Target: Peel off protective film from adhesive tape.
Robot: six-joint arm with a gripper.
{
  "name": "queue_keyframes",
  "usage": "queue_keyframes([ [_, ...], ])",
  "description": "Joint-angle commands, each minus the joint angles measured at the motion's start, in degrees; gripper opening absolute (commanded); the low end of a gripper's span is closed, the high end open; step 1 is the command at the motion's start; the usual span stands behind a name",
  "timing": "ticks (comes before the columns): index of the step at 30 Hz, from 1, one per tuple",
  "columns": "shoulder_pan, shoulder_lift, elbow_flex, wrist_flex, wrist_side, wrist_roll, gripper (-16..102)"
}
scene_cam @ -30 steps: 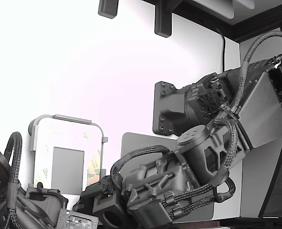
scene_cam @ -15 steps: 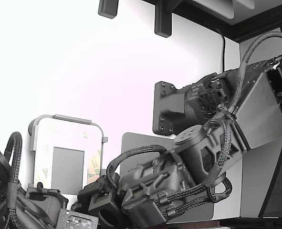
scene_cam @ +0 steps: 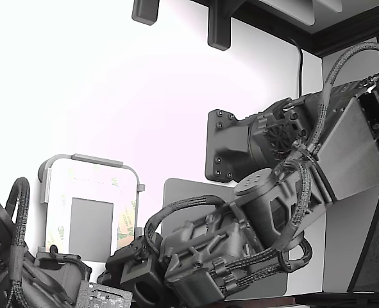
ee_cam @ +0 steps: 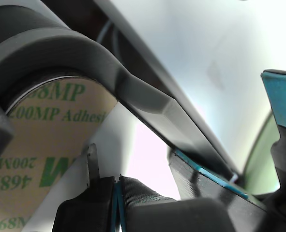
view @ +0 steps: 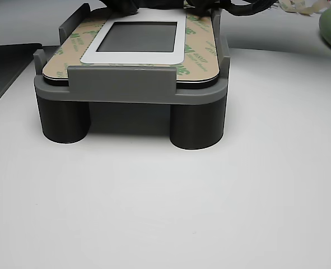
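Reaching low at the fixture's near edge in the exterior view, the gripper point(scene_cam: 133, 260) sits right against the lower corner of the white panel point(scene_cam: 90, 186), by the yellowish strip. Jaw state: closed; fingertips hidden behind the arm's body in ext. view, but wrist view shows two teal-edged black fingertips pressed together.

Protective film point(ee_cam: 41, 159) fills the space just beside those fingertips in wrist view: tan liner w/ green print, lying flat under the grey fixture point(ee_cam: 109, 67) lip. In the other view the film point(view: 201, 47) runs along the panel's edge, next to the white frame point(view: 137, 56) around the grey square point(view: 140, 36). Adhesive tape under it not visible.

Fixture point(view: 131, 84) stands on two round legs on the white table point(view: 165, 213). Second arm point(scene_cam: 9, 256) at the ext. view's left, close to the panel's bottom.
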Motion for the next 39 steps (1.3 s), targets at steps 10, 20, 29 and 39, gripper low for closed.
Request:
queue_keyframes([
  [10,-0.2,2.1,-0.4,-0.5,-0.2,0.8,-11],
  [20,0.4,1.9,-1.1,-0.3,0.3,0.6,-11],
  [29,-0.8,0.5,-1.8,-0.9,-0.5,-1.4,-11],
  [39,-0.7,1.5,-0.4,-1.1,-0.6,-0.7,-11],
])
